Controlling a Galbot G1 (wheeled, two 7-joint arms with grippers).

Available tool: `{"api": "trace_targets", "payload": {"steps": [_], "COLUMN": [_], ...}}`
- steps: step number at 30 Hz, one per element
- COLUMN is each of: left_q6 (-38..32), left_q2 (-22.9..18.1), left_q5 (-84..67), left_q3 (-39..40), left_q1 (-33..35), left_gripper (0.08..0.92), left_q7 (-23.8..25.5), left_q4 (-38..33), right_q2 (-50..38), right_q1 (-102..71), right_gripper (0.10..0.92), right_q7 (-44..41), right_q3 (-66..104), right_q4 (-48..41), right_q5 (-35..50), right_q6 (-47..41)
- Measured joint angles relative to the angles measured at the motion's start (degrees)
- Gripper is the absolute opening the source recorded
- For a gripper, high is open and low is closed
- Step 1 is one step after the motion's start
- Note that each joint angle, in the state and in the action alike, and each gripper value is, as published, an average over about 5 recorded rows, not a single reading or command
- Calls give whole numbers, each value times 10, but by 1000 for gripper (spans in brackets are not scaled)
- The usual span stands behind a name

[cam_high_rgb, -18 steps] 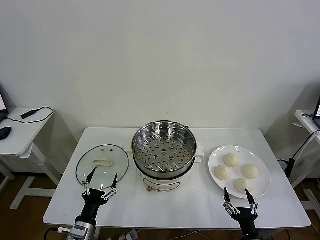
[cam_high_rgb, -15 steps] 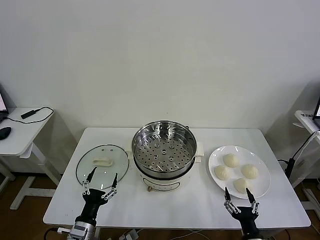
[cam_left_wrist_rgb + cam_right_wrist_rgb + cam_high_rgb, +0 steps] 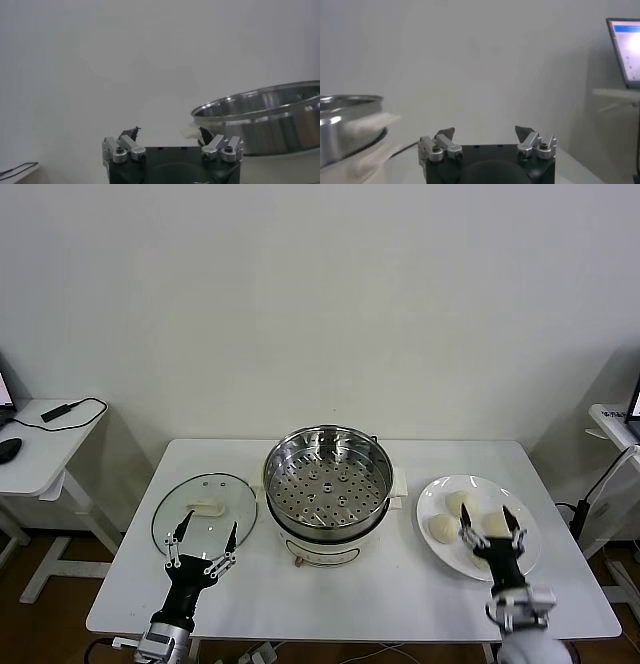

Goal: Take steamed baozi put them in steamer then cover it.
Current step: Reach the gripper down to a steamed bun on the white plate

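Head view shows the right gripper (image 3: 490, 524) with its fingers spread wide, placed over the white plate (image 3: 526, 562) in the lower right of the frame, high above the steamed baozi (image 3: 445, 527). It holds nothing. All four buns lie on the plate, and two of them are partly hidden behind the fingers. The steamer (image 3: 328, 481) stands in the centre of the frame, with its perforated tray empty. The cover (image 3: 205, 511) lies flat on the table (image 3: 400, 584) in the lower left.

The left gripper (image 3: 201, 541) is also wide open and hovers at the near edge of the cover, carrying nothing.

I judge that the step in hand is the first pick, so the task is only at its beginning. The next move calls for the right gripper to go down around one bun and close softly, because the dough probably dents easily, then carry it toward the steamer.
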Motion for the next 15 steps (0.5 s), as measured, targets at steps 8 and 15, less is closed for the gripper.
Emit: {"api": "trace_targets", "payload": {"steps": [8, 15], "left_q6": [2, 2], "left_q2": [2, 1], "left_q5": [-1, -1], "left_q3": [5, 10], "left_q1": [-5, -7], "left_gripper": [823, 823], "left_q7": [-1, -2], "left_q4": [-6, -9], "right_q2": [-72, -137], "right_q1": [189, 349], "right_gripper": [823, 823], "right_q7": [-63, -243], "right_q3": [-116, -253], "right_q4": [-116, -224], "right_q5": [48, 57], "right_q6": [-38, -60]}}
